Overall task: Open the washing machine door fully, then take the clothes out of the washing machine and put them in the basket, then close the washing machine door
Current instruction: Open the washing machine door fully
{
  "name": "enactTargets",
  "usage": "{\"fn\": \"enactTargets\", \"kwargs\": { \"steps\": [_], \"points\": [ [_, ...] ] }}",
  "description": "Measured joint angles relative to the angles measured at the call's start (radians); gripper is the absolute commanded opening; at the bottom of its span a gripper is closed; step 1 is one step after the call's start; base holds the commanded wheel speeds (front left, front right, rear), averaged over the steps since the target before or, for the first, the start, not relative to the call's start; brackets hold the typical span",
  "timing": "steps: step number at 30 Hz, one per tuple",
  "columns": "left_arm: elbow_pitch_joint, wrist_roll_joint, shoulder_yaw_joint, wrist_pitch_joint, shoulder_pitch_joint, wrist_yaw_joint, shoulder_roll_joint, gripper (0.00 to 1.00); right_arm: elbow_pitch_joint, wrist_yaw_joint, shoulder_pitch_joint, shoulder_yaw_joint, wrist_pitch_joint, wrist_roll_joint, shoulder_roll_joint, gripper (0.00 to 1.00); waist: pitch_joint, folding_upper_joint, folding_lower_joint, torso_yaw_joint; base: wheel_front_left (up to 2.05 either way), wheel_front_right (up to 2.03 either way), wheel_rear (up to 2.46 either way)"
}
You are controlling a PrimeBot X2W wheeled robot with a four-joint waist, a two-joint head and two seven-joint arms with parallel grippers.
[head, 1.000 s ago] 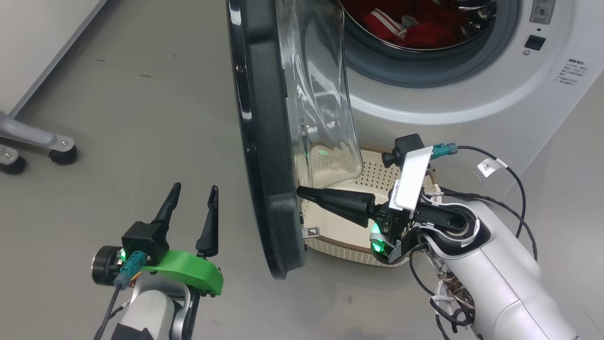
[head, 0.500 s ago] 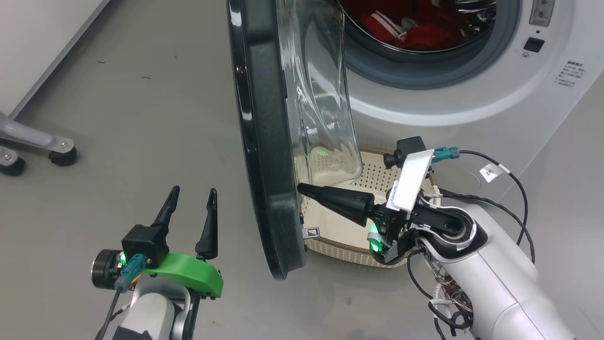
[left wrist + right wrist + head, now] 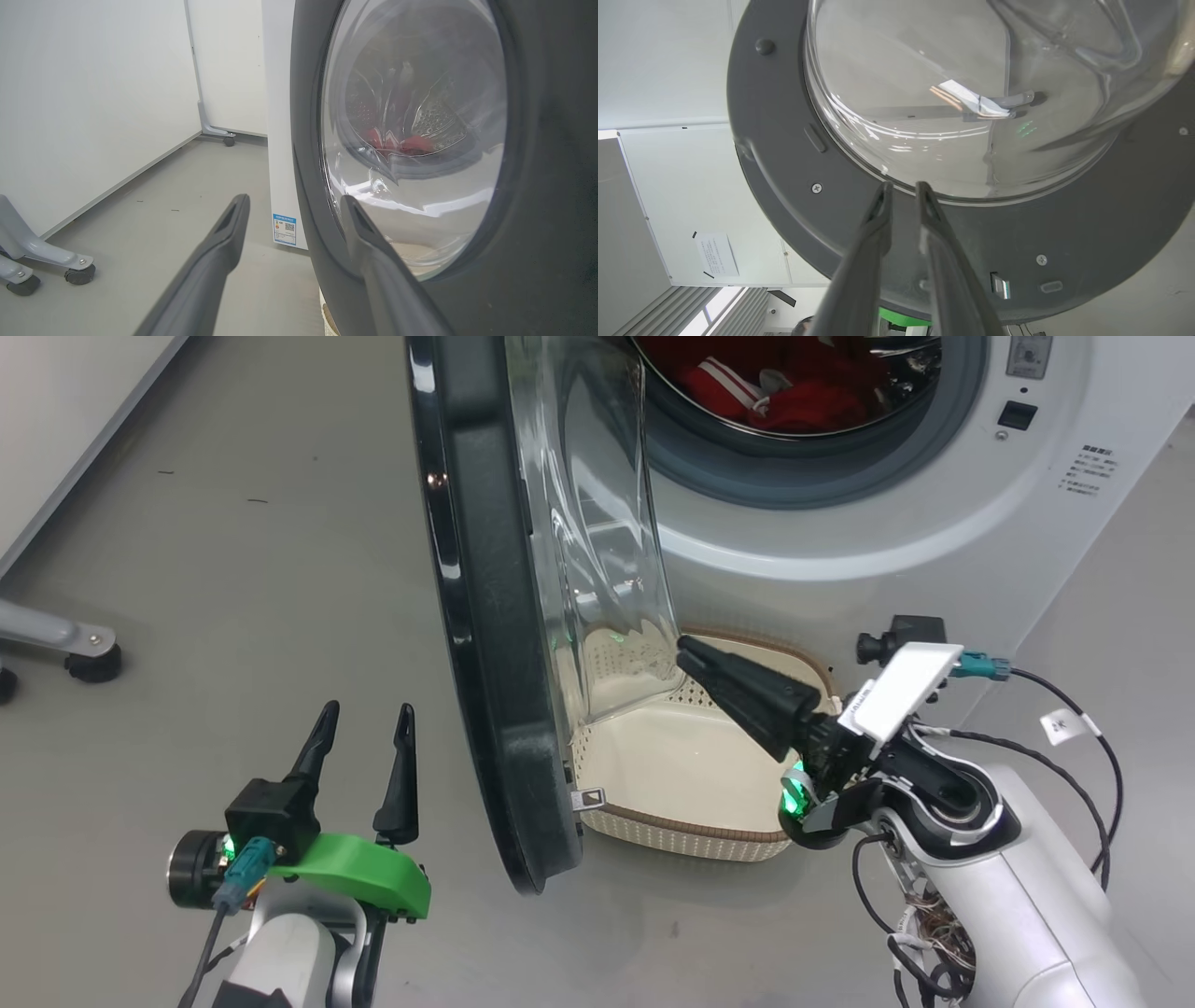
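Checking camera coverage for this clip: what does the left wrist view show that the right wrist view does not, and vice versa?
Left wrist view: the washing machine door from outside, red clothes through its glass bowl, a blue label, the open left claw. Right wrist view: the door's inner side with latch and screws, the slightly parted right claw. Both: that door and bowl.

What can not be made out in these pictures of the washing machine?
- The clothes: head view, cut by the top edge, count unclear.
- The basket: head view, far corner distorted through the door glass, right side behind the right gripper.
- Blue label: left wrist view, print too small.
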Motion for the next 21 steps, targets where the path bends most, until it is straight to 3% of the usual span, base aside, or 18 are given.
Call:
{"fn": "enactTargets", "kwargs": {
  "steps": [7, 21],
  "points": [
    [0.003, 0.000, 0.000, 0.000, 0.003, 0.001, 0.000, 1.00, -0.022, 0.000, 0.058, -0.071, -0.095, -0.055, -0.012, 1.00, -0.007, 0.0000, 0.0000, -0.016, 0.00, 0.00, 0.00],
    [0.016, 0.003, -0.002, 0.000, 0.015, 0.001, 0.000, 1.00, -0.029, 0.000, 0.196, -0.144, -0.401, -0.378, -0.109, 1.00, -0.016, 0.0000, 0.0000, -0.028, 0.00, 0.00, 0.00]
  ]
}}
